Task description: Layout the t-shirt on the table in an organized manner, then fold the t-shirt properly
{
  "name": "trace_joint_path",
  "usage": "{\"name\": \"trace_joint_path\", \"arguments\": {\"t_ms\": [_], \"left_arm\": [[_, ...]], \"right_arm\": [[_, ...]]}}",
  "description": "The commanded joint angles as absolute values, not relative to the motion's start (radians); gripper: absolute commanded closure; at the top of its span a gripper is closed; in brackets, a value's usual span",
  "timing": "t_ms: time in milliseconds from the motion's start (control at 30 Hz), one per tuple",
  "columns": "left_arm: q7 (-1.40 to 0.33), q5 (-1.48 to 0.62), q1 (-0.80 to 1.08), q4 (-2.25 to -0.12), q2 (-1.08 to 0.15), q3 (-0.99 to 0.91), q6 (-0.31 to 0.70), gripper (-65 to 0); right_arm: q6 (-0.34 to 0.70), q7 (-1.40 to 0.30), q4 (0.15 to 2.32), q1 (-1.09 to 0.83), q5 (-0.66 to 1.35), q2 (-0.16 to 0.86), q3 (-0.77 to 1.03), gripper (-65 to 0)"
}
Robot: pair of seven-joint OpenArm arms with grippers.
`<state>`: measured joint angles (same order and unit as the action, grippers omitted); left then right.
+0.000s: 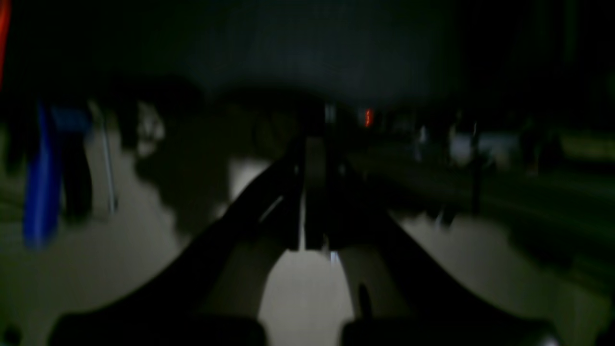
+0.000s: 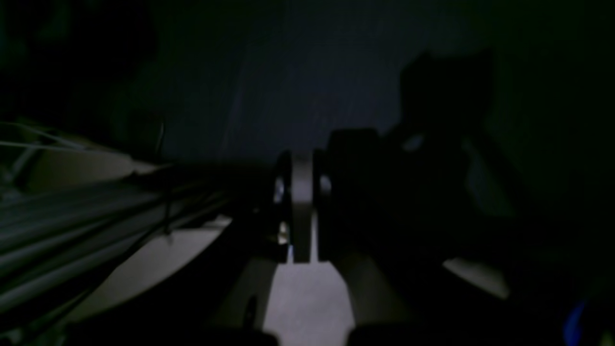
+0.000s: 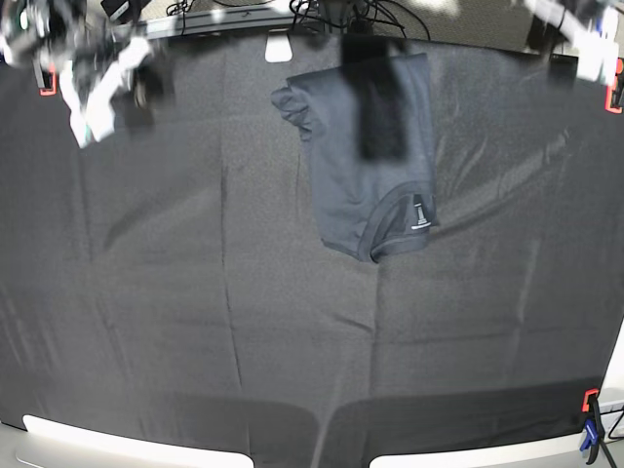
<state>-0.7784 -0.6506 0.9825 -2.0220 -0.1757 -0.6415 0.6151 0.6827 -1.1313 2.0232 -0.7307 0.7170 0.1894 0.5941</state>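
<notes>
The dark charcoal t-shirt (image 3: 356,166) lies at the far middle of the black-clothed table (image 3: 244,322), doubled over lengthwise. Its collar with the white label (image 3: 420,214) points toward the near side, and a sleeve (image 3: 292,105) bunches at its left. A darker blurred patch (image 3: 375,102) crosses its upper part. Both arms are smeared with motion at the far corners, away from the shirt: the right arm (image 3: 102,83) at the left, the left arm (image 3: 585,44) at the right. In the dark wrist views my left gripper (image 1: 312,192) and right gripper (image 2: 300,206) are shut with nothing held.
Red clamps (image 3: 46,83) (image 3: 614,97) hold the cloth at the far corners, and a red and blue clamp (image 3: 590,419) sits at the near right. Cables (image 3: 331,12) and a pale tag (image 3: 280,47) lie along the far edge. The pale table edge (image 3: 117,434) shows at the front.
</notes>
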Motion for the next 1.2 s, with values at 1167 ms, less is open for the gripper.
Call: {"name": "trace_joint_path", "arguments": {"t_ms": [1167], "left_arm": [[-0.016,0.032,0.36,-0.48,-0.176,-0.646,0.571,-18.1]], "right_arm": [[0.583,-0.318,0.488,-0.195,0.155,0.262,-0.091,-8.6]]}}
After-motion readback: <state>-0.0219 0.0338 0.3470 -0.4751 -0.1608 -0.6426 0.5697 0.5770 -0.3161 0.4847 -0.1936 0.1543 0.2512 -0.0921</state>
